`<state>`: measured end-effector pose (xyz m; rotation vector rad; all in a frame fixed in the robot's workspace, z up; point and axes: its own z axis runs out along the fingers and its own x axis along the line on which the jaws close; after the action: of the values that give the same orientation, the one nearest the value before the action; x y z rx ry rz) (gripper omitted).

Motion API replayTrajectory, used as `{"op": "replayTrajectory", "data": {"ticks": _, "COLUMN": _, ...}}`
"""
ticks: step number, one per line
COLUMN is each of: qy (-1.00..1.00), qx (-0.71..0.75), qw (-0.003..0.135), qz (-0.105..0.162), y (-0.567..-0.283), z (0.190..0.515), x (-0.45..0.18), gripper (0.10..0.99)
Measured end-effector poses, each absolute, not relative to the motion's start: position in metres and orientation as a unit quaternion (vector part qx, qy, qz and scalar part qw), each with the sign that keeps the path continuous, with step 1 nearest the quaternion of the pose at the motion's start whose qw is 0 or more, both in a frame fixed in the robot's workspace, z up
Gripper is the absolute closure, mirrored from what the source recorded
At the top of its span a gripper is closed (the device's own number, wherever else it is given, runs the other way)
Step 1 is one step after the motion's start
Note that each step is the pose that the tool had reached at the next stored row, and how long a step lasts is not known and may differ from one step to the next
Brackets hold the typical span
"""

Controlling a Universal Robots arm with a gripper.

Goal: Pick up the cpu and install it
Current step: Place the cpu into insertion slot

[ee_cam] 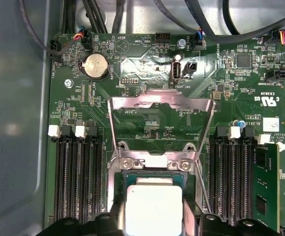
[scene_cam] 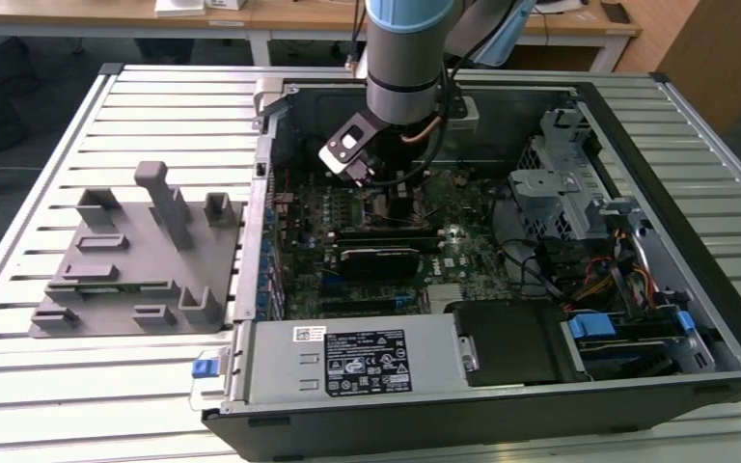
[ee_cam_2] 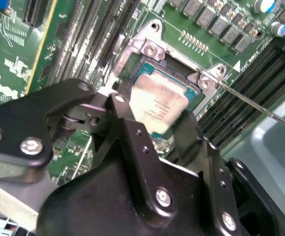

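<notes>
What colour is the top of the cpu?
The cpu has a silvery-white metal top with a greenish rim, best seen in the second wrist view.

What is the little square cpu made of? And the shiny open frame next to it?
The cpu seems to have a metal top: it is silvery-white with a soft, dull shine. Its greenish rim, seen in the second wrist view, is probably circuit board. The open frame looks like thin bare metal, silvery and catching the light. Which metals they are cannot be told.
</notes>
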<state>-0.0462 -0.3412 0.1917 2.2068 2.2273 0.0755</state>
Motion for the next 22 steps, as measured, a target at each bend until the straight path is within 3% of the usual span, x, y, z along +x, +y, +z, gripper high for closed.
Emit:
{"op": "replayTrajectory", "data": {"ticks": 1, "qy": 0.71, "qx": 0.704, "qw": 0.003, "qz": 0.024, "y": -0.3412, "z": 0.1918, "x": -0.0463, "gripper": 0.471}}
{"op": "replayTrajectory", "data": {"ticks": 9, "qy": 0.71, "qx": 0.704, "qw": 0.003, "qz": 0.024, "y": -0.3413, "z": 0.1919, "x": -0.0454, "gripper": 0.471}}
{"op": "replayTrajectory", "data": {"ticks": 11, "qy": 0.71, "qx": 0.704, "qw": 0.003, "qz": 0.023, "y": -0.3414, "z": 0.1921, "x": -0.0448, "gripper": 0.49}}
{"op": "replayTrajectory", "data": {"ticks": 12, "qy": 0.71, "qx": 0.704, "qw": 0.003, "qz": 0.024, "y": -0.3413, "z": 0.192, "x": -0.0447, "gripper": 0.545}}
{"op": "replayTrajectory", "data": {"ticks": 22, "qy": 0.706, "qx": 0.708, "qw": 0.003, "qz": 0.024, "y": -0.3414, "z": 0.1919, "x": -0.0435, "gripper": 0.545}}
